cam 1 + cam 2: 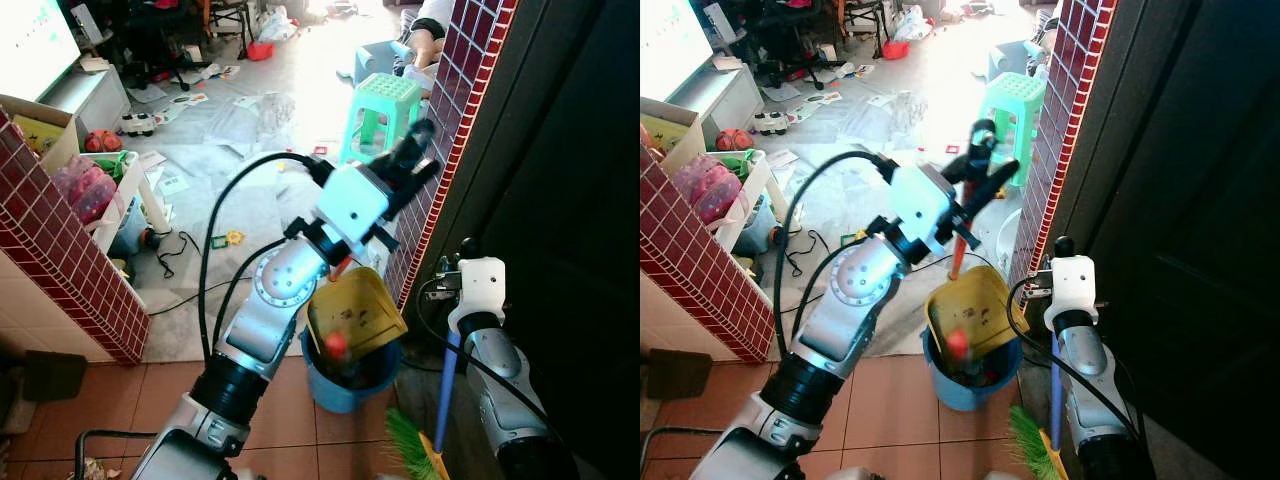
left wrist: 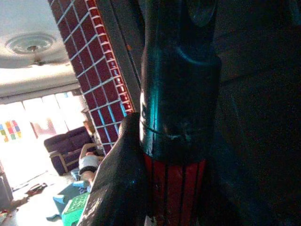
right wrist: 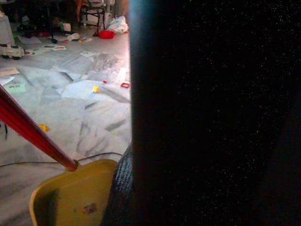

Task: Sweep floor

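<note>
A yellow dustpan [image 1: 355, 315] is being tipped over a blue bin [image 1: 345, 385] just beside the red tiled wall [image 1: 455, 130], apparently so sweepings drop in. Its red handle [image 1: 957, 255] is being clenched above the bin by the left gripper [image 1: 412, 150]. The blue-handled broom [image 1: 445, 395] is being grasped upright beside the bin by the right gripper [image 1: 447, 285], its green bristles [image 1: 408, 440] kept near the floor.

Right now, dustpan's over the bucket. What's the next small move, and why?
Probably tip the yellow dustpan a little steeper. The left claw grips its red handle, the pan hangs tilted over the blue bucket, and a red piece sits at its lower lip, so more tilt should drop it in.
</note>
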